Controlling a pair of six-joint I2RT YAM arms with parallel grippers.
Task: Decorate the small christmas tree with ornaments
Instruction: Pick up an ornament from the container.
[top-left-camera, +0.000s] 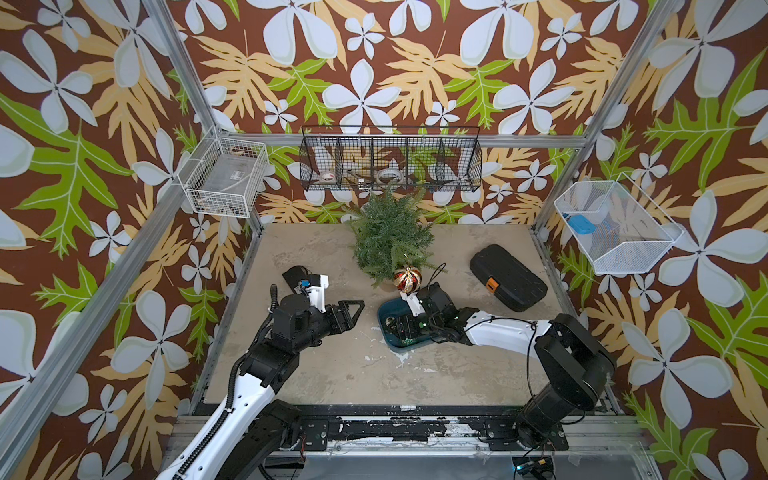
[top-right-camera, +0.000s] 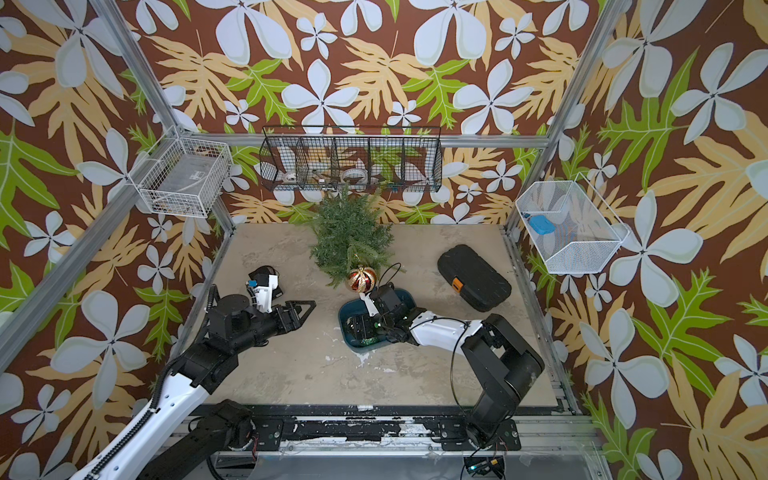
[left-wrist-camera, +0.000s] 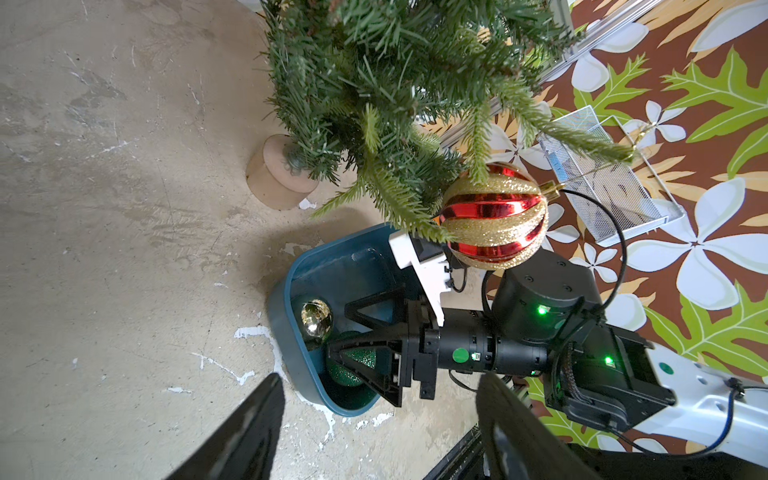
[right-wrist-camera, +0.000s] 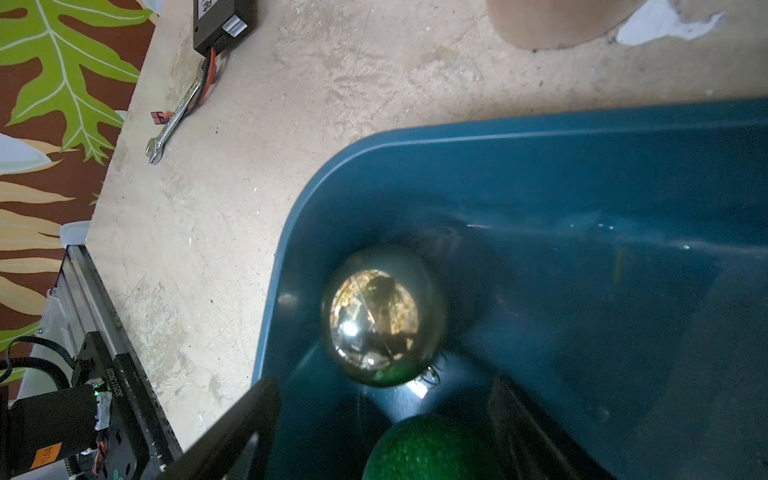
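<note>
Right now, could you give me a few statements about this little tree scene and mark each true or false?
1. The big glittery red-and-gold striped bauble hangs on the bushy green artificial tree. True.
2. The small shiny gold ball lies on the bare tabletop. False: it sits inside the blue plastic tub.
3. The right gripper reaches into the tub, with the small shiny gold ball just ahead of its open jaws. True.
4. The left gripper holds an ornament. False: it is open and holds nothing.
5. The black hard case lies inside the tub. False: it lies on the table, apart.
</note>
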